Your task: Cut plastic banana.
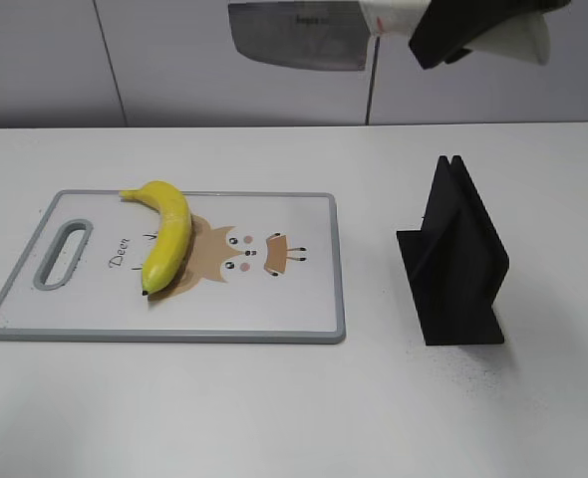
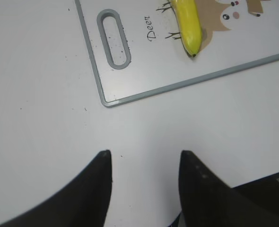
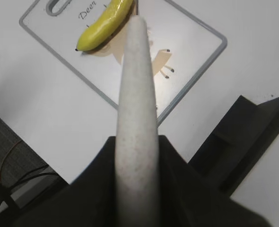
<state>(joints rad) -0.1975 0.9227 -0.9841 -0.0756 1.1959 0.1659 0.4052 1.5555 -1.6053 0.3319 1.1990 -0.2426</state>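
- The right gripper (image 3: 135,156) is clamping its jaws tight on the pale handle of a knife (image 1: 299,35), holding the broad steel blade high in the air, edge pointing down.
- Well below that gripper and off to its left, the plastic banana (image 1: 164,234) is lying on the cutting board (image 1: 304,309), its dark tip nearest the board's front edge and its stem toward the back.
- Almost directly under the right gripper, the black knife stand (image 1: 455,259) is standing empty on the table (image 1: 274,418), well apart from the board.
- The left gripper (image 2: 145,182) is hanging over bare table with its jaws spread wide and nothing between them; the board's handle slot corner is lying ahead of it, and the banana's tip farther ahead and to its right.
- The step in hand looks like carrying the blade across to the fruit. To do it well, the right arm should be travelling leftward first, staying high and clear of the stand, then squaring the blade crosswise over the banana's middle.
- Only then should it be descending, straight and slowly, since a glossy curved toy is likely to roll or skid under a slanted press.
- The left gripper could be steadying the banana's near end, kept away from the blade's path.
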